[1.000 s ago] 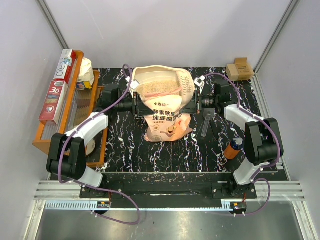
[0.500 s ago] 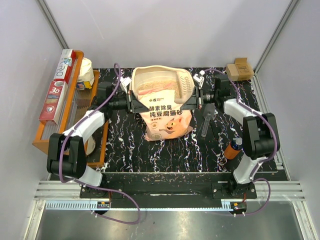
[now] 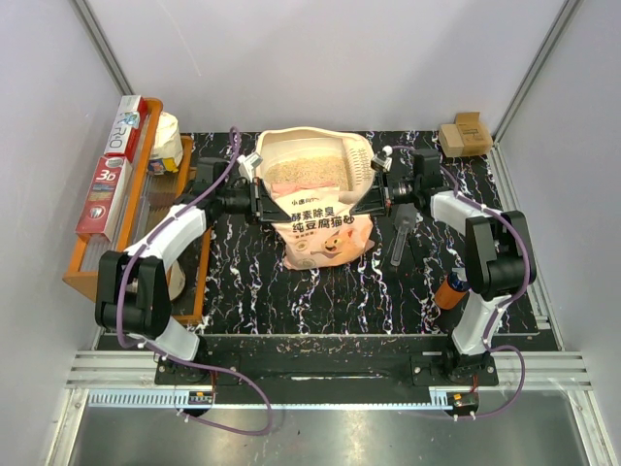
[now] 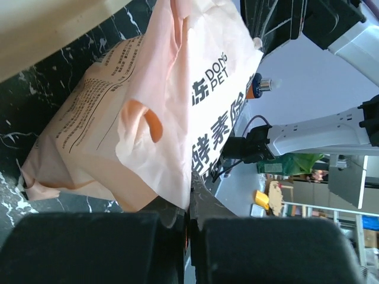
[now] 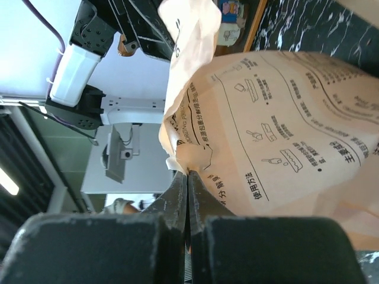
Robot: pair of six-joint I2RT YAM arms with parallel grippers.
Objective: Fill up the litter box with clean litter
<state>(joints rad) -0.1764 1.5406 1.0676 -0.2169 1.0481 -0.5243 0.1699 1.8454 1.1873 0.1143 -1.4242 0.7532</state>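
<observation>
One litter box [image 3: 291,139] sits at the far middle of the surface [image 3: 243,282], with one layer of tan litter [image 3: 309,173] inside it. One bag [image 3: 325,233] leans at its near rim between two hands. The left hand [image 3: 255,201] is pinched tight on the bag's left edge, the right hand [image 3: 378,194] on its right edge. One orange bottle [image 3: 449,289] stands at the right.

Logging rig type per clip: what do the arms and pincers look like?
The left arm and right arm match: white shells, black joints, a purple cable looping along each. The left pincer and right pincer are black and blocky.
</observation>
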